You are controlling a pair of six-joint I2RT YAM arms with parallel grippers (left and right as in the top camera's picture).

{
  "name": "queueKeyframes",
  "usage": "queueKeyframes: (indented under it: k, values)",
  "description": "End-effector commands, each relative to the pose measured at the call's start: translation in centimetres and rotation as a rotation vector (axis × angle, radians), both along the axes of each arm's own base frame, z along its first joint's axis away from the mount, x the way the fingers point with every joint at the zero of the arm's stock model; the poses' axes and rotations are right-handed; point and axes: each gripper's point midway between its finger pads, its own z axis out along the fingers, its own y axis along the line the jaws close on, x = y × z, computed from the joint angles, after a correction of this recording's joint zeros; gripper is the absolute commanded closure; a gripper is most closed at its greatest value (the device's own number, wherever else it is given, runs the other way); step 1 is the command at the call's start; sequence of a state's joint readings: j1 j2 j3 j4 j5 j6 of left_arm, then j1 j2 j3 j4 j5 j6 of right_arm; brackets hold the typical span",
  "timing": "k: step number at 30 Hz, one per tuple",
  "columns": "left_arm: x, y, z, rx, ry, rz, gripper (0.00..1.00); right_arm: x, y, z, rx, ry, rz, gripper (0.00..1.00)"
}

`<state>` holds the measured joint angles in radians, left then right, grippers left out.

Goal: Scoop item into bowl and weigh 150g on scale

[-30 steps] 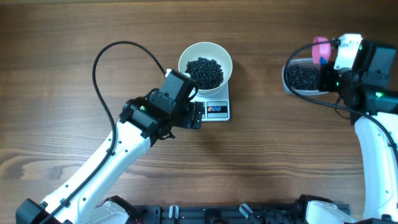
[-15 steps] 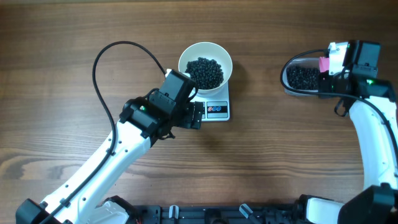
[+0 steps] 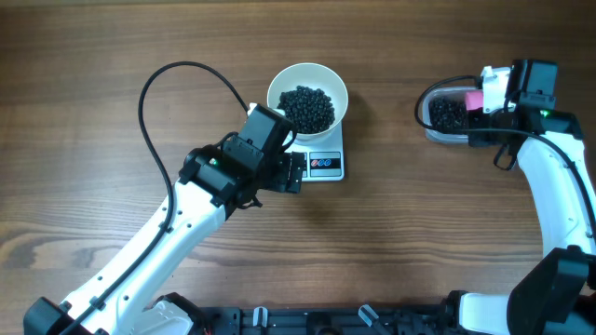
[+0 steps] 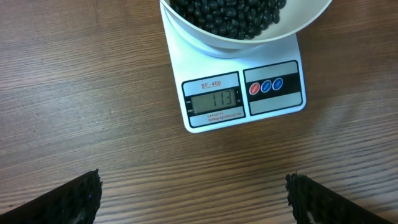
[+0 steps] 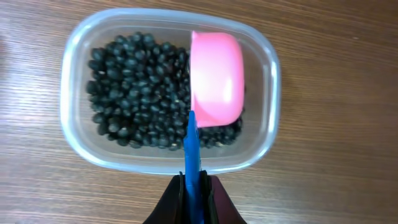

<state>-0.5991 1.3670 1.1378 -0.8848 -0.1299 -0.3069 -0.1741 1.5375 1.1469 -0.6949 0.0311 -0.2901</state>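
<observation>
We see the round white bowl (image 3: 276, 91) holding small round black beans (image 3: 307, 108), sitting on the small white rectangular digital scale (image 4: 214, 121), whose display reads 113. Our left end effector (image 4: 193, 200) hangs released just beside the scale. Our right end effector (image 5: 194, 190) is clenched on a blue-handled pink plastic scoop (image 5: 216, 78) over more beans in the clear rounded-rectangular plastic tub (image 5: 73, 124).

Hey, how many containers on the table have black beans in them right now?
2. The white bowl sits on the scale mid-table. The clear plastic tub is on the right side, where the pink scoop is. No other container is in view.
</observation>
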Motion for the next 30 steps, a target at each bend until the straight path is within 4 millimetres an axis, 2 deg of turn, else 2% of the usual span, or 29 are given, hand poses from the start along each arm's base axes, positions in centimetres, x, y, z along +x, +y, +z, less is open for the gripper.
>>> queueKeyframes:
  k: [1, 7, 12, 17, 30]
  values:
    - [0.0, 0.2, -0.5, 0.009, 0.010, -0.008, 0.00, 0.4, 1.3, -0.4, 0.085, -0.005, 0.007, 0.96]
    - [0.0, 0.2, -0.5, 0.009, 0.010, -0.008, 0.00, 0.5, 3.2, -0.4, 0.184, -0.009, 0.051, 0.96]
    - [0.0, 0.2, -0.5, 0.009, 0.010, -0.008, 0.00, 0.3, 3.5, -0.4, 0.200, -0.005, 0.059, 0.96]
    - [0.0, 0.2, -0.5, 0.009, 0.010, -0.008, 0.00, -0.1, 4.9, -0.4, 0.269, 0.008, 0.100, 0.96]
    - [0.0, 0.2, -0.5, 0.009, 0.010, -0.008, 0.00, -1.0, 5.6, -0.7, 0.288, 0.042, 0.153, 0.96]
